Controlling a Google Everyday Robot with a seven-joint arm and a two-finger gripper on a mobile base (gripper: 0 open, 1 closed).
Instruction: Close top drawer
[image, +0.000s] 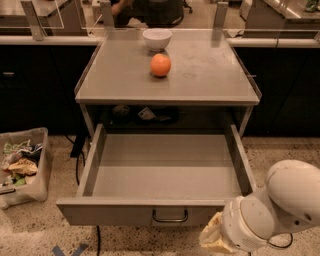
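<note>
The top drawer (165, 172) is a wide, shallow grey metal drawer, pulled fully out from under the cabinet top and empty inside. Its flat front panel (115, 212) carries a small U-shaped pull (170, 218) at the centre. My arm (280, 205) comes in from the lower right, and the gripper (216, 239) is at its end, low and just in front of the right part of the drawer's front panel, near the front right corner.
On the grey cabinet top (210, 75) sit an orange (160, 65) and a white bowl (157, 38). A bin of trash (22, 165) stands on the floor at the left. Dark counters run behind, and cables hang at the cabinet's left leg.
</note>
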